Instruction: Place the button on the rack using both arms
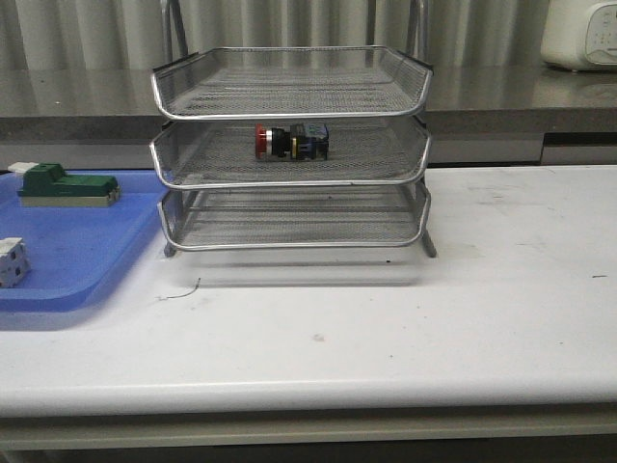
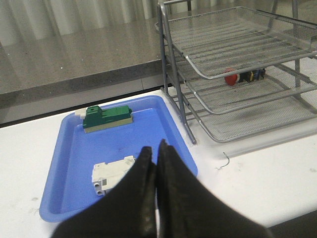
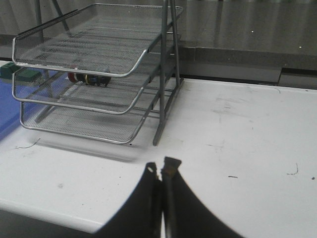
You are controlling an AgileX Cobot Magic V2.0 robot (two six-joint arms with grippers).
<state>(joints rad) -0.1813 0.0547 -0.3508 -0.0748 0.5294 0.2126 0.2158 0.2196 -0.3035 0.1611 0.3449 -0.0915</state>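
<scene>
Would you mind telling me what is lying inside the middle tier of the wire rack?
The button lies on its side in the rack's middle tray, red head toward the blue tray. Mesh blurs its underside, so contact details are unclear.

No legible text, label, brand, number or sign is found in any view. Markings on the button (image 1: 292, 142) in the rack (image 1: 289, 145) are too small to read.
</scene>
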